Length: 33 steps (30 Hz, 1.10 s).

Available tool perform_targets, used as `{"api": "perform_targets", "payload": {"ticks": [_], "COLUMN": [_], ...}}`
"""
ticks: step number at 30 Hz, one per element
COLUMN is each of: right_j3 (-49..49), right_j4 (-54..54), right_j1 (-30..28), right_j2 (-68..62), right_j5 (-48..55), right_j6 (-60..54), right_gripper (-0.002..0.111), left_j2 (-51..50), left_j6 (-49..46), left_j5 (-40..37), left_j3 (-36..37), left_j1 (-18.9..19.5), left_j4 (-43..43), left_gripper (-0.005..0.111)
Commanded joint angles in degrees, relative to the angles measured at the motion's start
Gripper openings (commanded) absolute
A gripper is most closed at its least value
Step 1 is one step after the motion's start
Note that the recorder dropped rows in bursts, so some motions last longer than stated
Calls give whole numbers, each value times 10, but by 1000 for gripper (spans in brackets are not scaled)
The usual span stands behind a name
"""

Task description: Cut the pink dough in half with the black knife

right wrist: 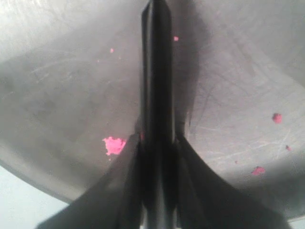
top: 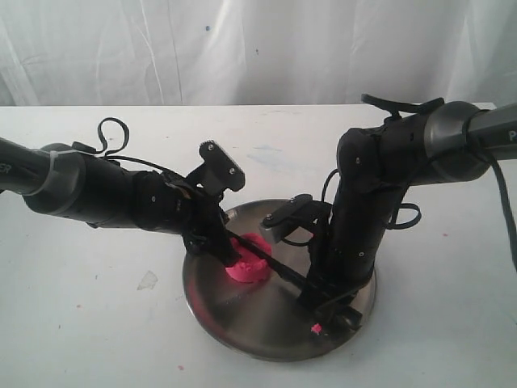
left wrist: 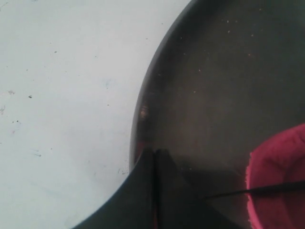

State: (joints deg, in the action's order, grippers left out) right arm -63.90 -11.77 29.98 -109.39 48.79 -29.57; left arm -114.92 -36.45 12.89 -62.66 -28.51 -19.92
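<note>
Pink dough [top: 248,268] — apparently still one lump — lies under the black knife [top: 279,271], its blade slanting across.

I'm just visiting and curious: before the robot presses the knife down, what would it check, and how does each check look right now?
1. Right gripper holds the black knife: ok.
2. Blade lies across the pink dough: ok.
3. Left gripper steadies the dough: cannot tell; its fingers look shut beside it.
4. Dough sits on the steel plate: ok.
5. Blade centred on the dough: cannot tell.
6. Dough cut through: cannot tell.
</note>
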Motion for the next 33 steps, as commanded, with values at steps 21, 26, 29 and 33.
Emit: {"api": "perform_targets", "payload": {"ticks": [21,26,29,33], "right_j3": [0,0,0,0], "right_j4": [-8,-8,-8,-8], "right_j1": [2,2,2,2], "right_j2": [-18,-18,-18,-18], "right_j5": [-60,-61,-64,-66], "right_j6": [14,14,15,17], "right_gripper": [4,22,29,33], "left_j2": [-31,-31,-31,-31], "left_j6": [5,5,5,5], "left_j5": [-75,-75,-75,-75], "left_j3": [13,13,13,13], "left_j1": [-2,-2,-2,-2], "left_j4": [-4,-4,-4,-4], "left_gripper": [0,0,0,0]}}
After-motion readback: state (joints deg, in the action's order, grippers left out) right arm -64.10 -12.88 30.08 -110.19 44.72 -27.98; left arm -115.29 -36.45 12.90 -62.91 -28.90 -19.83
